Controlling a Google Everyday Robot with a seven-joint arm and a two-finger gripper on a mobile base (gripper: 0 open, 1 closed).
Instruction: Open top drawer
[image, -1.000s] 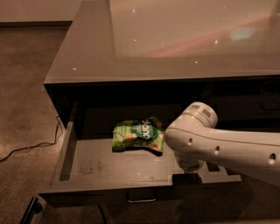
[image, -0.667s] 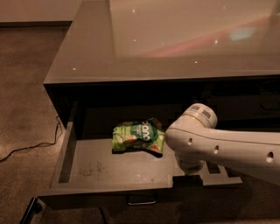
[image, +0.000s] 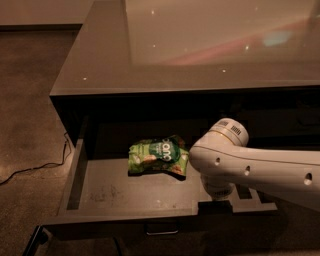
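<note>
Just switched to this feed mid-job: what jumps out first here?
The white arm reaching in from the picture's right dominates, its tool down at the front edge of the top drawer, which stands pulled well out. Inside it, a bright green snack bag lies near the middle of the scuffed floor, just left of the arm.

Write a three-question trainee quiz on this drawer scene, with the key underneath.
1. True or false: the top drawer is shut.
2. What lies inside the drawer? A. a green snack bag B. a soda can C. a sponge
3. Fill in: the gripper, below the white arm, is at the drawer's ____ rim, toward its right end.

Key: 1 false, it is pulled out with its floor showing; 2 A; 3 front.
</note>
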